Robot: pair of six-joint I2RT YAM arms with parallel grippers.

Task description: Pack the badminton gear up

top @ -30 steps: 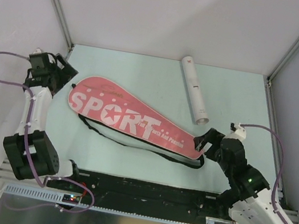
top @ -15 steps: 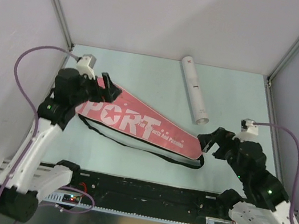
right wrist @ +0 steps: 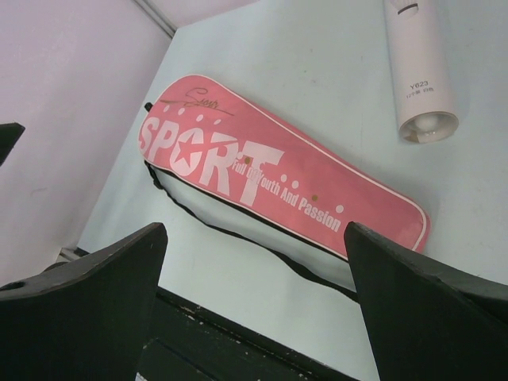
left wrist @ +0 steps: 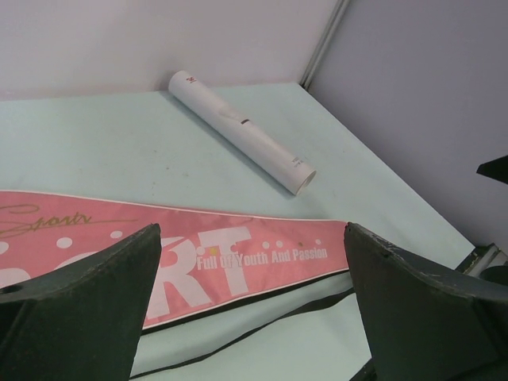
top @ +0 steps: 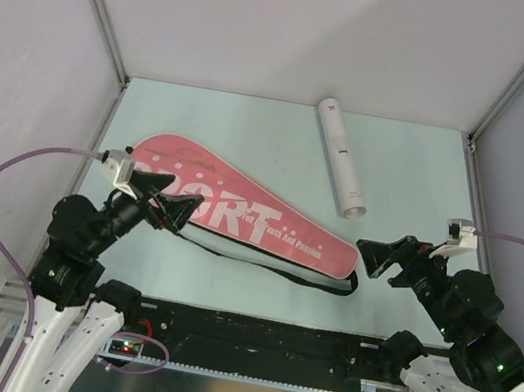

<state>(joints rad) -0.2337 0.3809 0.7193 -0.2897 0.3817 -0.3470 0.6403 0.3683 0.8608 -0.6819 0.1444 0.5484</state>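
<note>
Fully seen only from right wrist: pink racket-shaped "SPORT" bag (right wrist: 270, 186), lying upper-left to lower-right. Left gripper (top: 174, 213), right gripper (top: 371, 259) splayed, empty.

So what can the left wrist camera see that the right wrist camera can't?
Only the left wrist view shows the long white round tube end to end, far cap included. Only the right wrist view shows the whole pink racket-shaped bag with all of SPORT. Both show the tube's open end, the bag's black strap and the small white slogan.
</note>
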